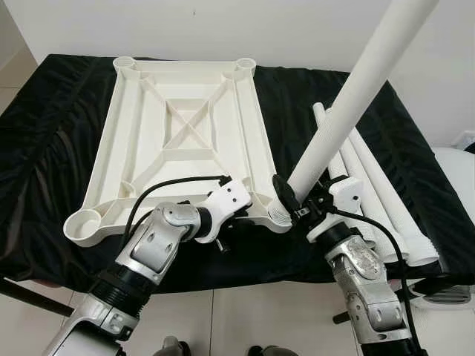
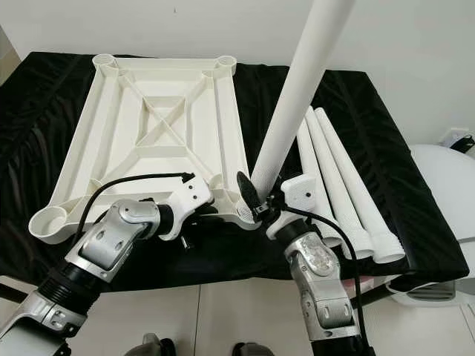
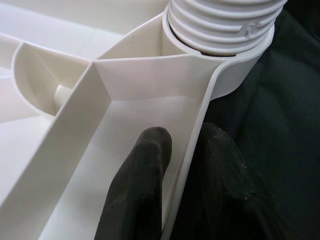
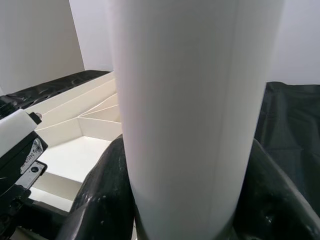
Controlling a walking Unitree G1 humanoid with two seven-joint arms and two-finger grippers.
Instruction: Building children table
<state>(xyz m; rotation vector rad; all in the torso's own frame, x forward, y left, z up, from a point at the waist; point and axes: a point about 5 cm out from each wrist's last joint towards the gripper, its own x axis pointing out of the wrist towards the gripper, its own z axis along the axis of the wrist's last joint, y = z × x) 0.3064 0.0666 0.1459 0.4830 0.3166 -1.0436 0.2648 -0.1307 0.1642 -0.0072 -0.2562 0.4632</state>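
Tabletop (image 1: 185, 126), white and ribbed, lies underside up on the black-draped surface (image 1: 52, 148), with a round socket at each corner. The left pincer (image 3: 182, 165) pinches the tabletop's near rim, one black finger (image 3: 142, 170) inside the rim wall and the other outside it against the black cloth. Just beyond that pincer, at the near corner on the robot's right side, sits the socket (image 3: 240, 70) with the threaded end of a leg in it.

The right pincer (image 1: 297, 204) is pressed onto that leg (image 1: 364, 81), a long white tube, gripping it low down just above the threads; its fingers (image 4: 100, 195) wrap either side of the tube. The leg stands tilted, rising away from the pincer toward the robot's right, its lower end seated in the corner socket directly beside the left pincer's grip.

To the right of the right pincer, three more white legs (image 2: 334, 178) lie side by side on the cloth, touching one another, their threaded ends toward the robot. A white rounded object (image 2: 445, 193) stands beyond the surface's right edge.
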